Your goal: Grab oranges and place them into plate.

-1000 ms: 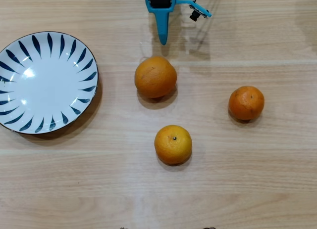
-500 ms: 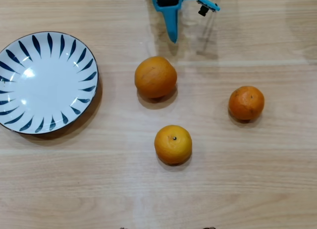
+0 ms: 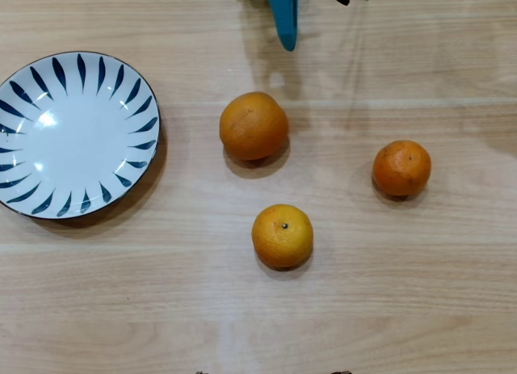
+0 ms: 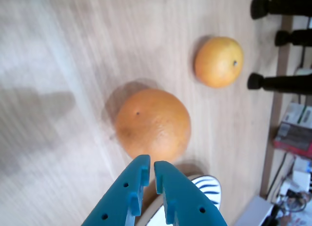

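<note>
Three oranges and one plate sit on the light wooden tabletop (image 3: 420, 277). In the overhead view the largest orange (image 3: 254, 125) lies near the middle, just below the gripper. The smaller, darker orange (image 3: 401, 168) lies well apart to the right. The yellowish orange with a dark stem dot (image 3: 282, 235) lies below the largest one, nearer the bottom edge. None of the three touches another, and none is on the plate (image 3: 24, 83). The plate, white with dark blue leaf strokes around its rim, rests at the left edge of the overhead view, well apart from every orange.

The blue gripper (image 3: 285, 36) enters the overhead view from the top edge, its tip pointing down toward the largest orange without reaching it. In the wrist view the gripper (image 4: 151, 176) shows its two blue fingers nearly together, with only a thin slit between them. It is clenched on nothing and touches no fruit. The largest orange (image 4: 153, 123) fills the middle of that view just beyond the fingertips, the yellowish orange (image 4: 219, 61) lies farther off, and a sliver of the plate (image 4: 210, 187) shows behind the fingers.

No writing or brand can be read in either view.
</note>
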